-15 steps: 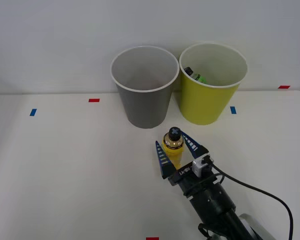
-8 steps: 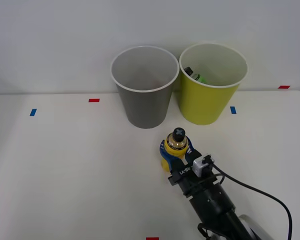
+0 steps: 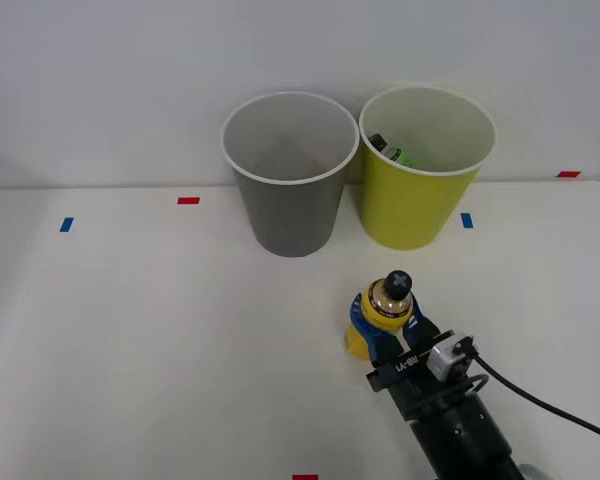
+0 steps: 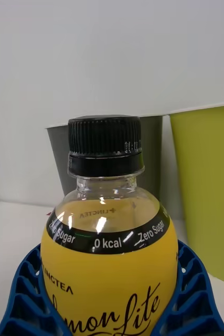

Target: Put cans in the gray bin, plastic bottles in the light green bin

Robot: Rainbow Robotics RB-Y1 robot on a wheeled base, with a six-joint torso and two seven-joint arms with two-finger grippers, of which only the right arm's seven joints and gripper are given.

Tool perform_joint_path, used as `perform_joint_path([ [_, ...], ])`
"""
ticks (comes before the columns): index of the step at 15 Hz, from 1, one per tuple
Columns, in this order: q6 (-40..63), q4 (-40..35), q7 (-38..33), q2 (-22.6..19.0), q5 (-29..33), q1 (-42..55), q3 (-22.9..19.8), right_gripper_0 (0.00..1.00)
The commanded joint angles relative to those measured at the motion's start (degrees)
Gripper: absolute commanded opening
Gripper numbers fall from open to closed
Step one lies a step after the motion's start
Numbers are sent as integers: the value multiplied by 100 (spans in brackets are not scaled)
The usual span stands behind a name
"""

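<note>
My right gripper [image 3: 384,328] is shut on a yellow bottle [image 3: 379,315] with a black cap, held upright above the table, in front of the light green bin [image 3: 415,205]. In the wrist view the yellow bottle [image 4: 109,247] sits between my blue ribbed fingers [image 4: 25,296], with the gray bin [image 4: 59,157] and the light green bin [image 4: 209,184] behind it. The gray bin [image 3: 290,210] stands to the left of the green one, and its inside looks bare. A small green bottle [image 3: 390,151] with a dark cap lies inside the light green bin.
The white table [image 3: 130,330] carries small tape marks: blue [image 3: 66,224], red [image 3: 188,200], blue [image 3: 466,220] and red [image 3: 568,174]. A white wall rises right behind the two bins. A black cable [image 3: 550,405] trails from my wrist.
My fingers closed on the yellow bottle, which stood on the table a second ago. Since then the gripper has carried it to the right and toward the near edge, lifted.
</note>
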Motion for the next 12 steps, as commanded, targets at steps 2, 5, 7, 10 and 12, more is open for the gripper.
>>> perform_joint_path([
  [2,-10,-1002,-68,-564,-600,725,-91,0],
  [5,43,-1643,-120,-819,-1101,752,-91,0],
  [7,60,-1889,-155,-862,-1382,576,-82,0],
  [10,473,-2399,-182,-836,-1857,198,-117,0],
  [12,834,-2768,-182,-775,-2235,-75,-249,0],
])
